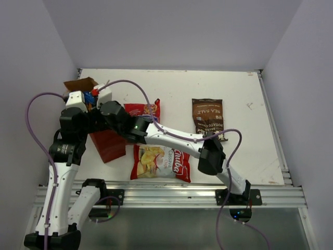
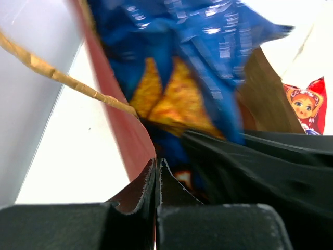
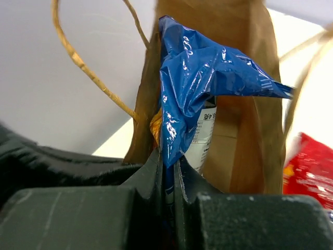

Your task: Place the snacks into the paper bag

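The red paper bag (image 1: pixel 109 146) stands at the left of the table, its brown mouth facing up. My left gripper (image 1: pixel 83 103) (image 2: pixel 157 162) is shut on the bag's red side wall (image 2: pixel 117 120) at the rim. My right gripper (image 1: pixel 99 99) (image 3: pixel 167 156) is shut on the crumpled blue Doritos bag (image 3: pixel 203 67) (image 2: pixel 208 47), which sits in the mouth against the kraft inside (image 3: pixel 244 130). On the table lie a red snack (image 1: pixel 143 110) (image 2: pixel 307 107), the red-white cassava chips (image 1: pixel 158 162) and the brown Kettle bag (image 1: pixel 207 115).
A string handle (image 2: pixel 57 75) (image 3: pixel 83 67) hangs loose beside the paper bag's mouth. White walls close the table on the left, back and right. The right arm (image 1: pixel 177 140) reaches across over the cassava chips. A metal rail (image 1: pixel 166 195) runs along the near edge.
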